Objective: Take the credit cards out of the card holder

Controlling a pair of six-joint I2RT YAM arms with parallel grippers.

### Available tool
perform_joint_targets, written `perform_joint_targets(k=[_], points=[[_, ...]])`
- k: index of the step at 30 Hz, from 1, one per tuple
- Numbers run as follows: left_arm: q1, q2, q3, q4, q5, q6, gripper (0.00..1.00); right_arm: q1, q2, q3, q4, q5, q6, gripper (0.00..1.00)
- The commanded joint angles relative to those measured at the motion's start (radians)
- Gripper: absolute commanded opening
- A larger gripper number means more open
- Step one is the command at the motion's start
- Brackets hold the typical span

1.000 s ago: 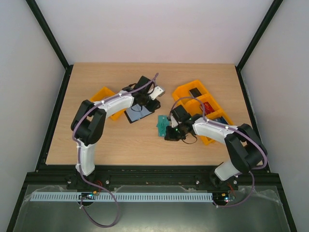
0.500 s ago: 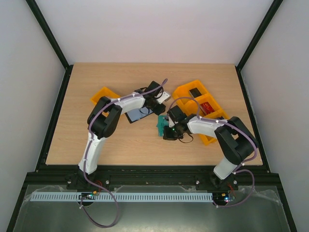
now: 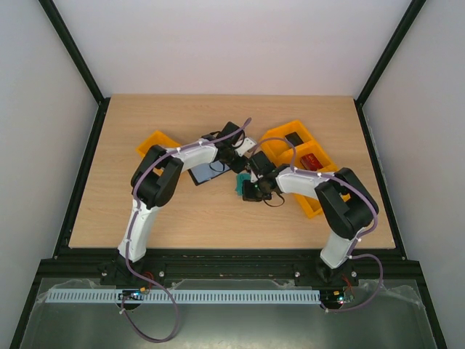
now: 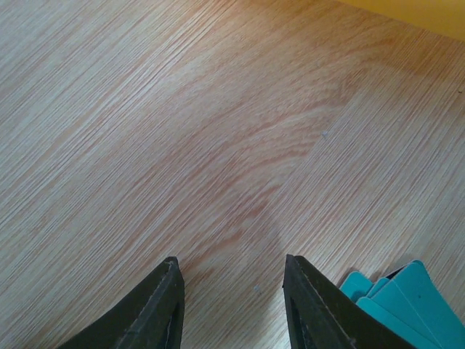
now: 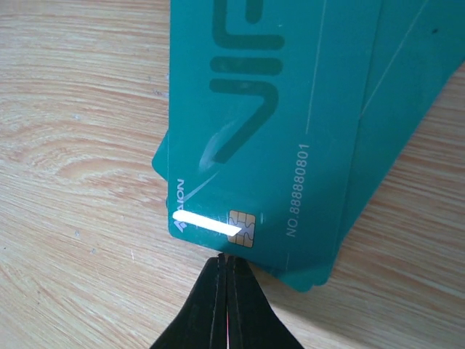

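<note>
Credit cards (image 5: 290, 138) out on the wood, a loose fan of thin teal-green rectangles lying flat and overlapping, corners staggered! Top card faces up, showing big darker lettering, a small gold chip, a white stripe and a printed number along one side. They sit near the middle of the tabletop (image 3: 145, 211), slightly towards its right edge. Card holder (image 3: 205, 174) lies open close by, towards the far-left, blue-grey inner face up, black edging, partly hidden
</note>
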Motion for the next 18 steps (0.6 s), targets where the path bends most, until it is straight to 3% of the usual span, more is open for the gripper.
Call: perform_joint_targets(k=[1, 10, 18], points=[[0.0, 0.033, -0.013, -0.061, 0.028, -0.004, 0.4, -0.02, 0.026, 0.024, 0.01, 0.037, 0.03, 0.02], [0.0, 0.044, 0.029, -0.072, 0.032, -0.005, 0.39, -0.034, 0.046, 0.055, 0.052, -0.023, 0.038, 0.02], [0.018, 0.016, 0.263, -0.186, -0.026, 0.027, 0.4, -0.05, -0.11, 0.059, -0.065, -0.076, -0.047, 0.02]])
